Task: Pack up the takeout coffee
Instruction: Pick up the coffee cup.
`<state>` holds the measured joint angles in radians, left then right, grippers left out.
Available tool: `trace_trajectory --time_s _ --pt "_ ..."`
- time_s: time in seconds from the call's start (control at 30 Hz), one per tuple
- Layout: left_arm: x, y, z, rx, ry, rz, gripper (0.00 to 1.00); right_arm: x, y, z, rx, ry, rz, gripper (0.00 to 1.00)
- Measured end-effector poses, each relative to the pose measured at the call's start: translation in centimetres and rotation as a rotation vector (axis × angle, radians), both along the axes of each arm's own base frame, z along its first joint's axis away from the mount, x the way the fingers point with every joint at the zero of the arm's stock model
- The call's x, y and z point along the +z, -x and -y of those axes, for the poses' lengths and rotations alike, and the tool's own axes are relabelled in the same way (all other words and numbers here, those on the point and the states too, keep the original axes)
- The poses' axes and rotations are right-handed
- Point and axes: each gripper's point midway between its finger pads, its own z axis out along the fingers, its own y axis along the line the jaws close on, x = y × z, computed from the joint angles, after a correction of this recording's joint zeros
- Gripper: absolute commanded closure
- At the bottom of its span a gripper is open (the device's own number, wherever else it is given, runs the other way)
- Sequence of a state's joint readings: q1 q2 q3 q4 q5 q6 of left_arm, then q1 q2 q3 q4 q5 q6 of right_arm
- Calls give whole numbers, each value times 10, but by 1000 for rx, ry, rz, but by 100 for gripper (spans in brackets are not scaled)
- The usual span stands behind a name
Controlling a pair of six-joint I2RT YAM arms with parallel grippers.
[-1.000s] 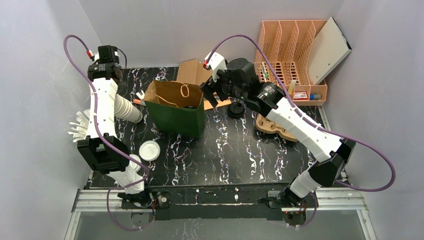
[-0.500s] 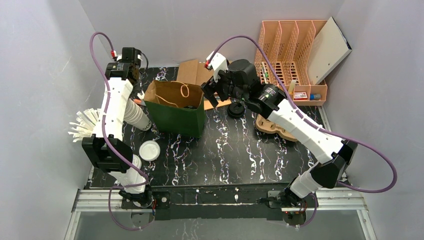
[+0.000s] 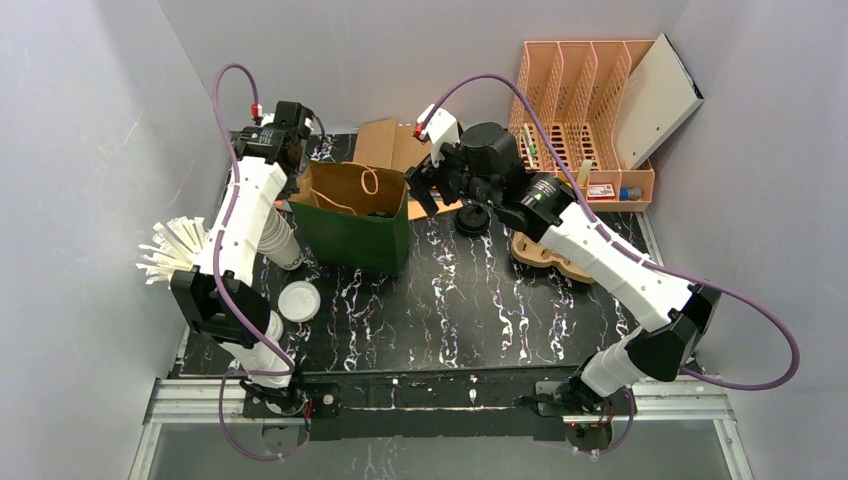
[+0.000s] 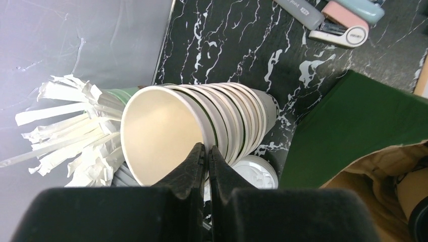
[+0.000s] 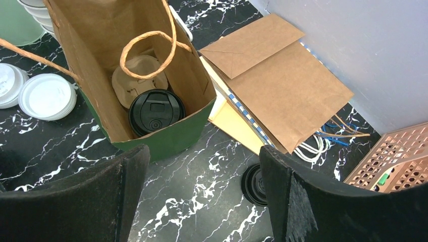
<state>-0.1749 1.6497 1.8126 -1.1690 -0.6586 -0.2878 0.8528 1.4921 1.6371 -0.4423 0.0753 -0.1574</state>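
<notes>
Since the earlier frames the left wrist has been swung from the left wall toward the bag (image 3: pixel 350 230), and the right arm has hardly been shifted. The bag is stood upright on the black marbled surface (image 3: pixel 480 300), left of centre and toward the back. It is green outside and plain brown inside, and twisted paper handles (image 5: pixel 151 45) are looped over its open mouth. Inside it a cup (image 5: pixel 155 112) closed with a black lid is seated at the near side of a brown pulp carrier (image 5: pixel 139 75). Raised marks are seen on that lid but cannot be read.

The left fingers (image 4: pixel 198 159) are closed on the rim of the top cup in a leaning stack of white cups (image 4: pixel 222 121), beside a bunch of paper-wrapped straws (image 4: pixel 75 131). The right fingers (image 5: pixel 298 201) are spread wide and empty and are held over the surface just right of the bag.

White lids (image 5: pixel 48 96) are laid left of the bag, a loose black lid (image 5: pixel 252 184) is laid to its right, and flat brown bags (image 5: pixel 282 85) are piled behind it. On a pink and white stapler (image 4: pixel 338 25) the word "deli" can be read, while the print on the grey marker (image 4: pixel 303 7) beside it is too small to be read.
</notes>
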Motion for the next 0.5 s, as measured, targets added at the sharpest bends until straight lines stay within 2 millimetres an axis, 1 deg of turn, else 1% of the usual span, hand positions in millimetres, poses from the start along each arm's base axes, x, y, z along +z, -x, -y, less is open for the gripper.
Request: trace_trajectory --time_s 0.2,0.5 --pt "-8 8 2 -18 -58 -55 100 0 2 2 -1 -4 0 12" --pt "-7 19 -8 -8 -149 -94 100 2 1 1 -3 -20 7 12"
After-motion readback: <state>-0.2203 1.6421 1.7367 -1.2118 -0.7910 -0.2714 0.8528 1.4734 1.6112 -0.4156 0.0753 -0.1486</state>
